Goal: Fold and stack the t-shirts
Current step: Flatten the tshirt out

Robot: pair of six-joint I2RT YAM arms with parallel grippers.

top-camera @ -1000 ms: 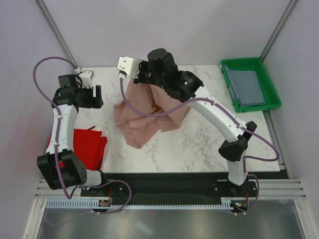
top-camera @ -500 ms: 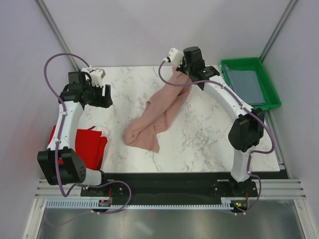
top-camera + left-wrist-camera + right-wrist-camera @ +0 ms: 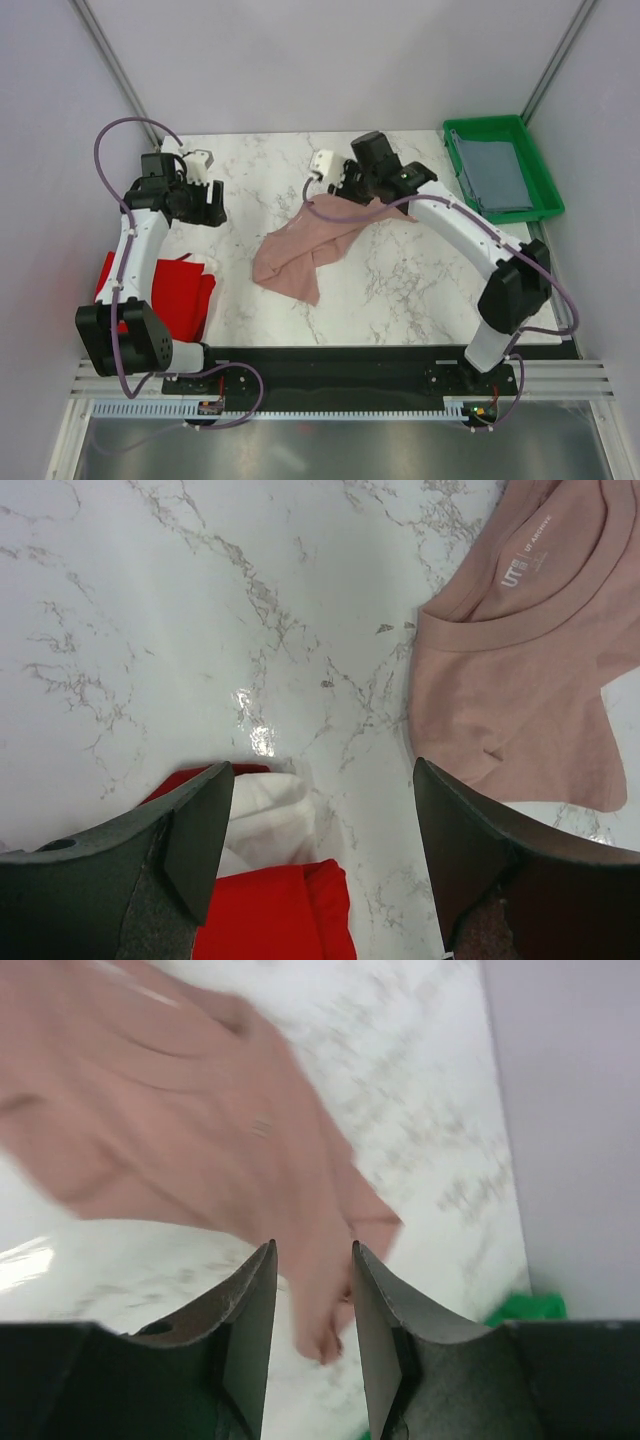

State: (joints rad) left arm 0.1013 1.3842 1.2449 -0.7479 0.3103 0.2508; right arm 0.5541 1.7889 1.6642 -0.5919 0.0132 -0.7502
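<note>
While stretched far-right to near-left, puts far end of pink t-shirt (image 3: 300,255) at parted right hand (image 3: 312,1247), well off wide-open, empty left hand (image 3: 318,770).

t-shirt (image 3: 300,258) mid-table, 2nd (image 3: 180,295) at left edge, 3rd (image 3: 495,175) in far-right tray (image 3: 520,214)

**Even light, one smeared view**

From above we see bright, soft, even light with no hard source. The right arm (image 3: 450,225) and the pink tee (image 3: 300,255) throw only faint shadows on the marble (image 3: 400,290). In the left wrist view all is sharp, and we note small white glare spots on the marble near the red tee (image 3: 270,920). In the right wrist view motion blur smears the pink tee and the marble veins, while the right gripper (image 3: 312,1255) has crisp fingers (image 3: 245,1340); a pale sheen sits at the lower left
</note>
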